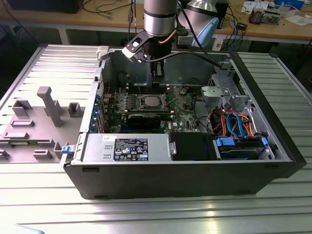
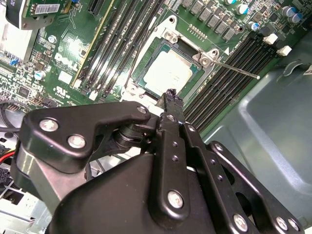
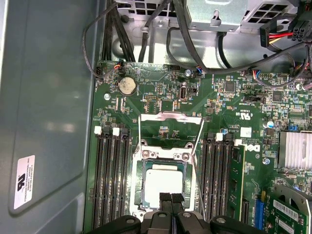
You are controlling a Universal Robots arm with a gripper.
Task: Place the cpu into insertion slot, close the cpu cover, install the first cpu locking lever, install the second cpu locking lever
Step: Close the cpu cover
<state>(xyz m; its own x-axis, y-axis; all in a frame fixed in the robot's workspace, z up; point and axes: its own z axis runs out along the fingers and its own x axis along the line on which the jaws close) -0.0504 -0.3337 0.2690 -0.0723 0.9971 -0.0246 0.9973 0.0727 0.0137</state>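
Silver cpu (image 3: pixel 163 183) sits in the insertion slot (image 3: pixel 146 155) — cpu cover (image 3: pixel 170 117) stands open; the gripper (image 3: pixel 171 197), pressed together and empty, hovers above — closing likely wants a gentle push.

Your work surface in the exterior view is a ribbed aluminium table (image 1: pixel 156 214); bright glare (image 1: pixel 214 212) lies across its slats at six o'clock; a grey moulded fixture (image 1: pixel 34 122) rests on it at nine o'clock; a wooden workbench (image 1: pixel 112 19) runs along twelve o'clock, its top strewn with cables (image 1: pixel 105 6); a white bench leg (image 1: pixel 62 33) stands at eleven o'clock; the space beneath the bench is dark.
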